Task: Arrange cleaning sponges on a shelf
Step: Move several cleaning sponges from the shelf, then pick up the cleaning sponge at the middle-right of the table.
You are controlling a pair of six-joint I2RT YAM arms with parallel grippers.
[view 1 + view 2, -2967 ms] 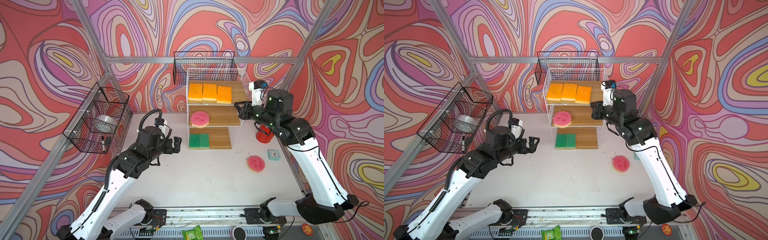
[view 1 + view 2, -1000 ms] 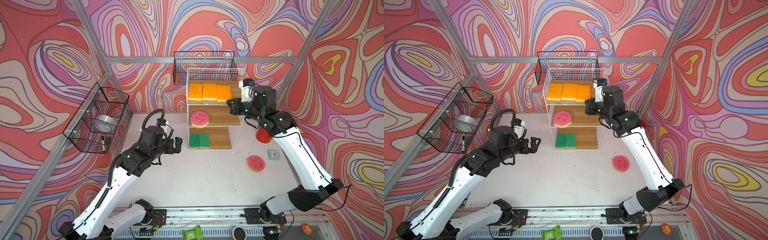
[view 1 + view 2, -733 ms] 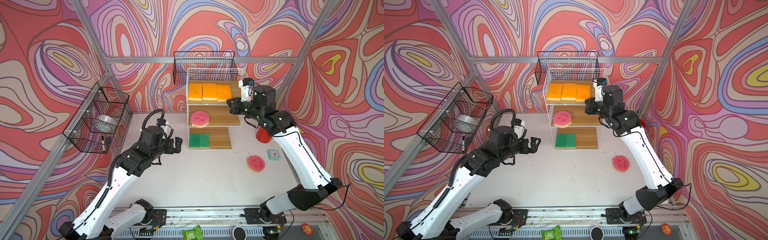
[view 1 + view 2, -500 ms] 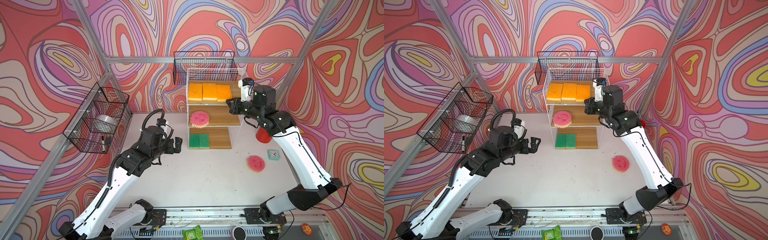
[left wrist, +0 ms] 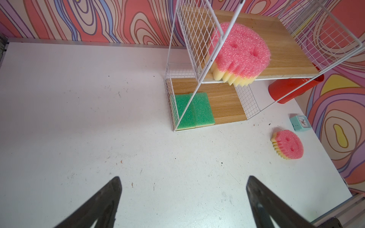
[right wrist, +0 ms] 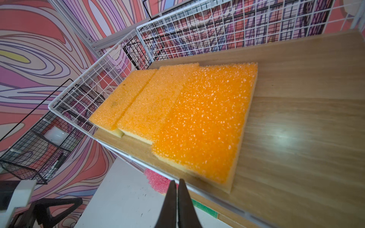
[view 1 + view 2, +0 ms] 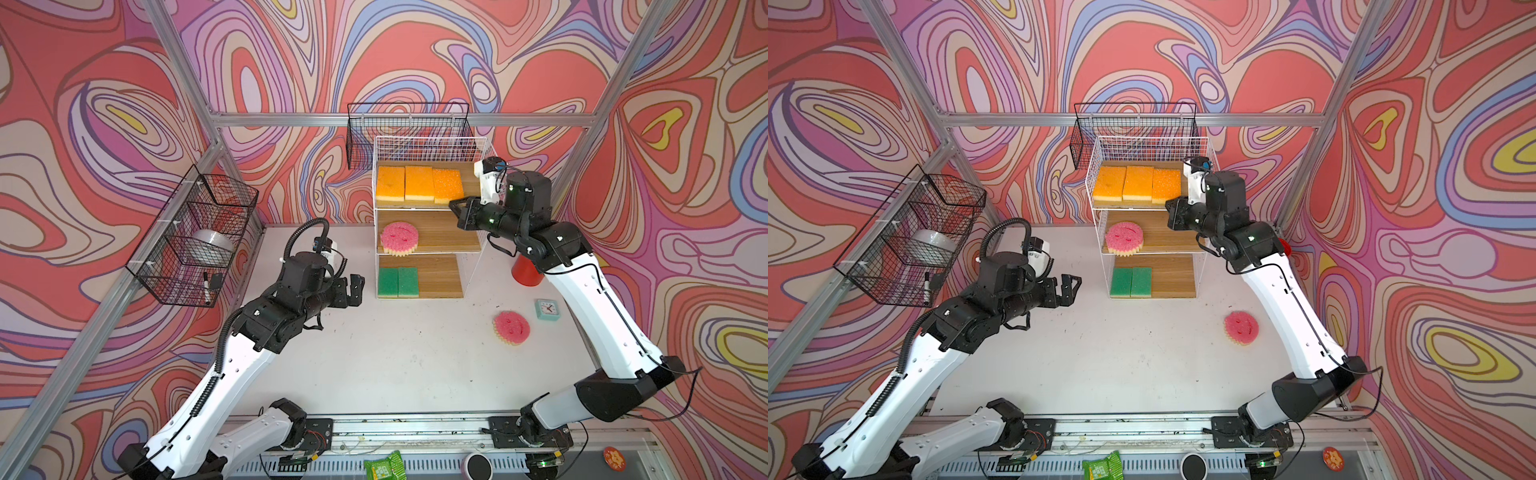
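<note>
The shelf [image 7: 444, 239] stands at the back of the table. Three orange cleaning sponges [image 7: 419, 183] lie side by side on its top board, seen close in the right wrist view [image 6: 201, 122]. A pink smiley sponge [image 7: 399, 237] sits on the middle board and two green ones [image 7: 397, 282] on the bottom board. Another pink sponge [image 7: 511, 327] lies on the table to the right. My right gripper [image 7: 454, 206] is shut and empty, its tips [image 6: 176, 182] just off the top board's front edge by the rightmost orange sponge. My left gripper [image 7: 356, 286] hangs open and empty left of the bottom board.
A black wire basket [image 7: 195, 237] hangs on the left wall and another [image 7: 407, 133] behind the shelf. A red cup [image 7: 525, 272] stands right of the shelf, partly behind my right arm. A mint clock [image 7: 547, 308] sits beside the loose pink sponge.
My right arm has swung left, from beside the shelf to the front of its top board, then held nearly still. The left arm edged slightly toward the shelf. The rightmost orange sponge moved back slightly.
</note>
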